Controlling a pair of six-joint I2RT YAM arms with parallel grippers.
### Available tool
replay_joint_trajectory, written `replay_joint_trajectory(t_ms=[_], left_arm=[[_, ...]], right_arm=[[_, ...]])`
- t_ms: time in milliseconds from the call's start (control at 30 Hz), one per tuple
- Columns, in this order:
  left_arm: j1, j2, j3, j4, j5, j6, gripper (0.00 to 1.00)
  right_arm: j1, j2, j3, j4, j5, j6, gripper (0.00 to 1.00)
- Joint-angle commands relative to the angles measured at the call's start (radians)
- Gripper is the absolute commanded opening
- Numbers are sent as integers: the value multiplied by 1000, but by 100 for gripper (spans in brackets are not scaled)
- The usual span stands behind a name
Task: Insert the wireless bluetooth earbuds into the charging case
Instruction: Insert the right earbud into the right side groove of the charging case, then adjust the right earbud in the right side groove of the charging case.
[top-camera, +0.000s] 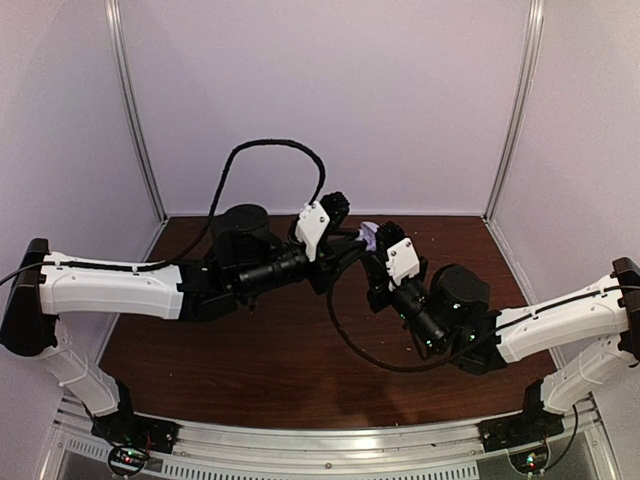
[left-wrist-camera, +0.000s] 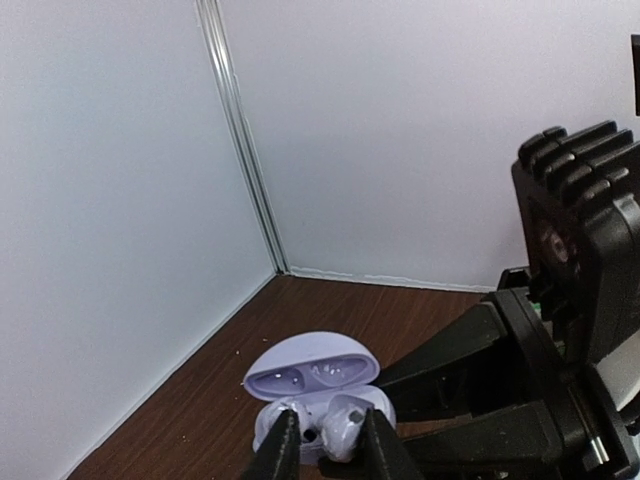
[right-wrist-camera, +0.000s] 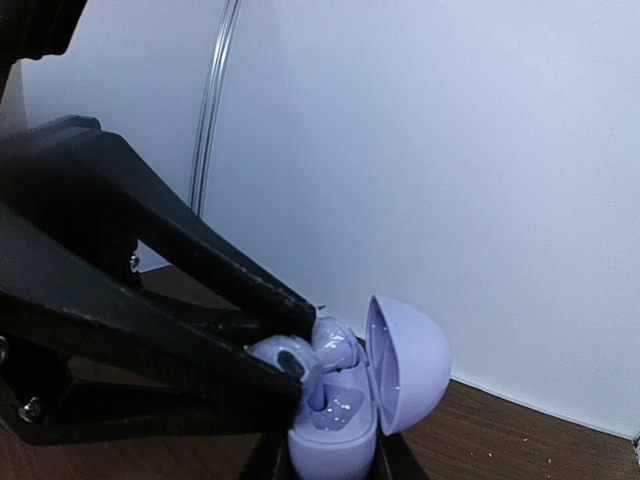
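Dark wood table (top-camera: 250, 360), scattered pale specks (top-camera: 408, 350)

Pale walls (top-camera: 330, 100) with metal corner strips (top-camera: 137, 110) enclose a dark wood-grain tabletop (top-camera: 250, 360), seemingly flecked with crumbs (top-camera: 406, 349).

The case (left-wrist-camera: 315, 372) is pale lilac, the earbud (left-wrist-camera: 345, 428) whitish lilac, the fingers (left-wrist-camera: 279, 452) black, the desk (left-wrist-camera: 330, 310) dark reddish-brown wood grain, the walls (left-wrist-camera: 100, 200) white.

Overhead looks down; wrists closely share charging case (left-wrist-camera: 312, 366).
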Motion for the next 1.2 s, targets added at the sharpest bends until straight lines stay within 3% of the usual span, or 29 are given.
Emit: replay_joint_trajectory(t_ms=[0, 267, 467, 700, 967, 1167], left_arm=[[12, 17, -2, -47, -28, -17, 26], [12, 10, -11, -43, -18, -18, 32], [12, -31, -66, 4, 110, -7, 60], [12, -63, -97, 5, 109, -7, 67], [19, -161, -155, -6, 130, 22, 77], [26, -268, -195, -29, 153, 36, 97]], right_arm=[[21, -21, 4, 92, -69, 9, 0], [20, -30, -5, 97, -66, 20, 0], [12, -30, -8, 92, -74, 36, 0], [-15, -57, -20, 74, -124, 80, 0], [-68, -117, -58, 20, -286, 169, 0], [-105, -165, -74, -59, -491, 206, 0]])
